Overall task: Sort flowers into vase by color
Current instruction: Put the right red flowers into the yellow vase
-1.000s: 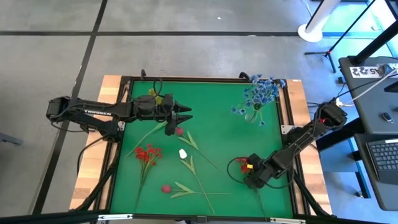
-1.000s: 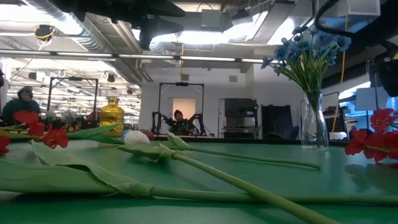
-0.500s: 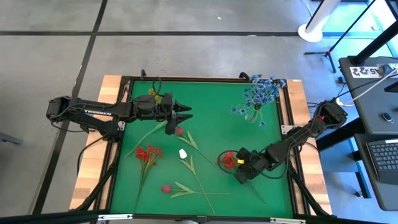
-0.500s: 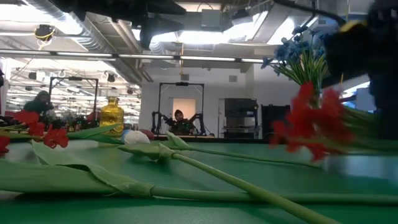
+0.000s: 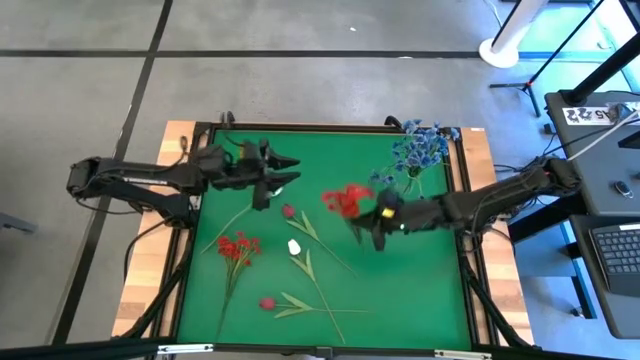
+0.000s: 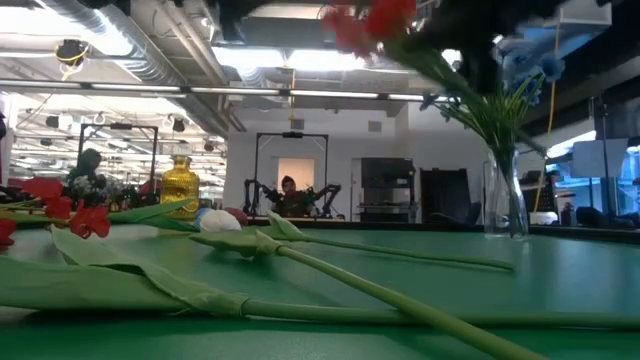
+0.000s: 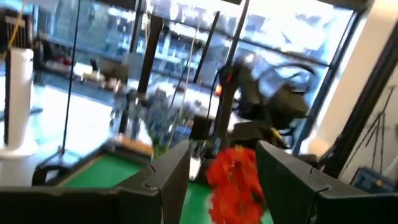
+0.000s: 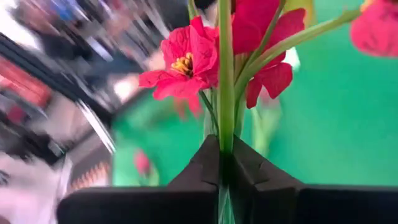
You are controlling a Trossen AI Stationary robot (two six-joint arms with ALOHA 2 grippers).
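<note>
Flowers are what we are looking at, scattered over the green mat (image 5: 400, 280) that fills the middle of the high view. We are seeing the right gripper (image 5: 372, 228) reaching in from the right edge toward the centre of the frame, its jaws clenched on the green stem of a red flower cluster (image 5: 346, 200); the right wrist view is showing that stem pinched tight between the two dark fingers (image 8: 202, 171), with the red petals (image 8: 186, 65) fanning out just above them. In the low view the same red cluster (image 6: 370, 20) is hanging high at the top centre of the frame, well clear of the mat. A glass vase (image 5: 408, 183) is standing in the upper right of the mat, holding the blue flowers (image 5: 420, 148), and the held red cluster is sitting just to its left. We are seeing the left gripper (image 5: 292, 170) hovering in the upper left of the mat with its fingers spread apart and nothing between them. Lying flat on the mat in the lower left are another red cluster (image 5: 237, 246), a white tulip bud (image 5: 294, 246) and two small dark pink buds (image 5: 288, 211) (image 5: 267, 302), their long green stems and leaves crossing one another.
</note>
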